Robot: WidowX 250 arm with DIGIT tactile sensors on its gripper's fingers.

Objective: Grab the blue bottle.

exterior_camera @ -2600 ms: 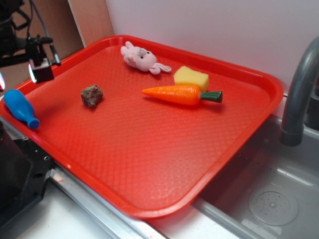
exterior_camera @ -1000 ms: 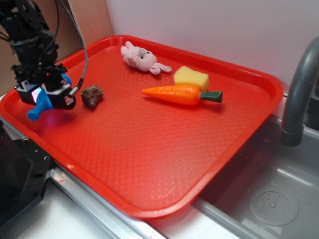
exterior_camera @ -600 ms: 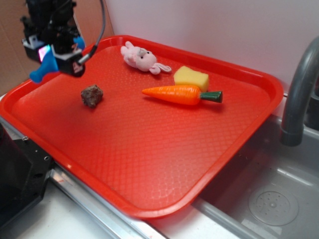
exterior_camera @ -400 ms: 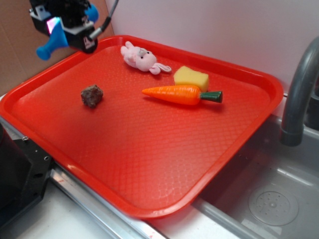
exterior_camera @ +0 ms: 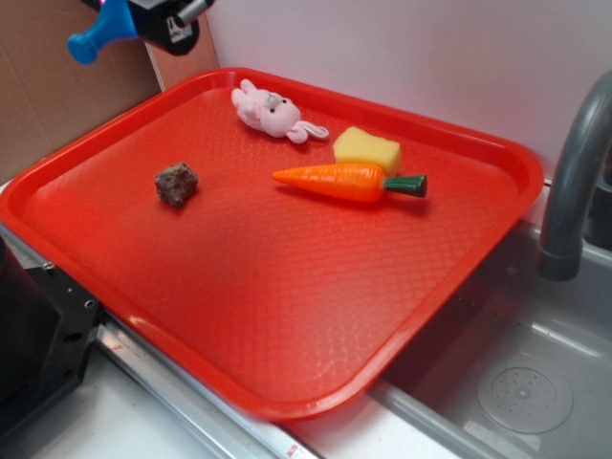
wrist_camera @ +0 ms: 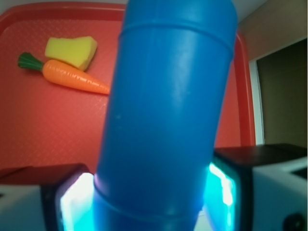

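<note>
Grasp complete: the gripper (wrist_camera: 154, 192) has its fingers (wrist_camera: 65, 197) clamped on the blue bottle (exterior_camera: 96, 33), which hangs clear above the far left corner of the tray (exterior_camera: 287, 316). Nothing appears left beyond keeping hold; carrot (exterior_camera: 349, 181) untouched.

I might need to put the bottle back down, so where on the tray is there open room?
The whole near half of the tray, in front of the rock and carrot, is bare. The far edge is crowded: bunny, sponge, carrot.
</note>
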